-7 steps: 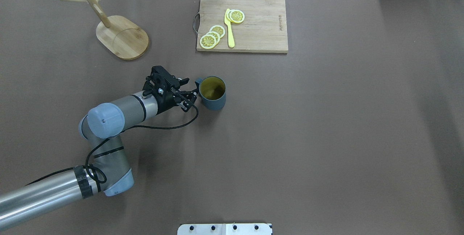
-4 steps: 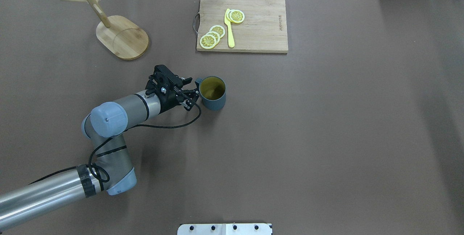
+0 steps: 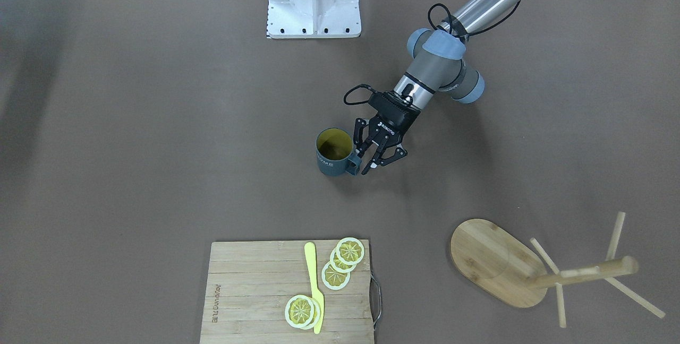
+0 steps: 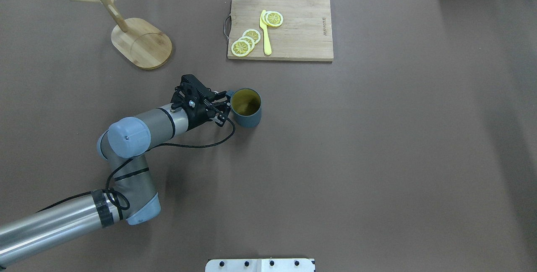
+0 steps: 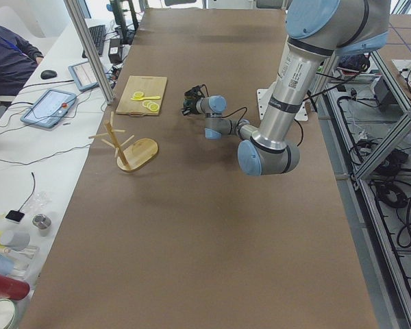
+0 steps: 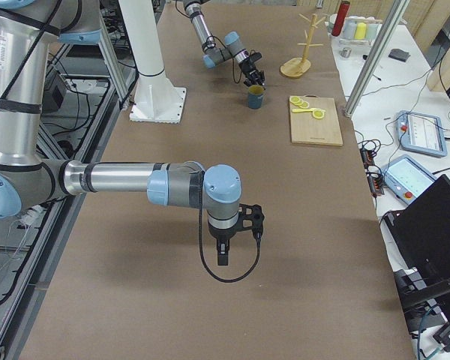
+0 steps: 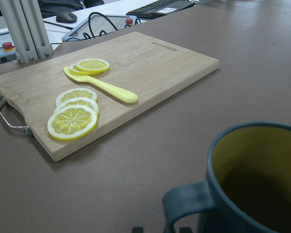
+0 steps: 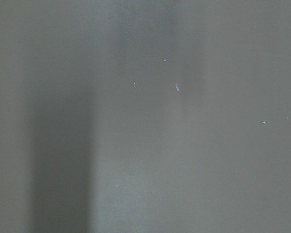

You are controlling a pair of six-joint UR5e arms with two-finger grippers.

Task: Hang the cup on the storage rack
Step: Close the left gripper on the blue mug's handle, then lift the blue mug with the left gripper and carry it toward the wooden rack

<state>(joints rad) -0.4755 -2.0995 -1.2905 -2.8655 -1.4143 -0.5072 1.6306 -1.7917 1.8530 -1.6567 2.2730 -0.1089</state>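
Reaching arm: left arm, extended low over the table [image 4: 377, 158], wrist angled toward the cup [image 4: 246, 110].
Left gripper [image 4: 220, 108]: fingers apart, tips just beside the cup handle [image 4: 229, 94].
Cup: upright, well apart from the storage rack [image 4: 142, 43].
Right gripper [image 6: 238, 229]: finger spread cannot be determined.

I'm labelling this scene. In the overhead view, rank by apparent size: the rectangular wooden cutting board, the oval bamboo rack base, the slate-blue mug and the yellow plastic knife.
1. rectangular wooden cutting board
2. oval bamboo rack base
3. slate-blue mug
4. yellow plastic knife, longer than the mug but far slimmer
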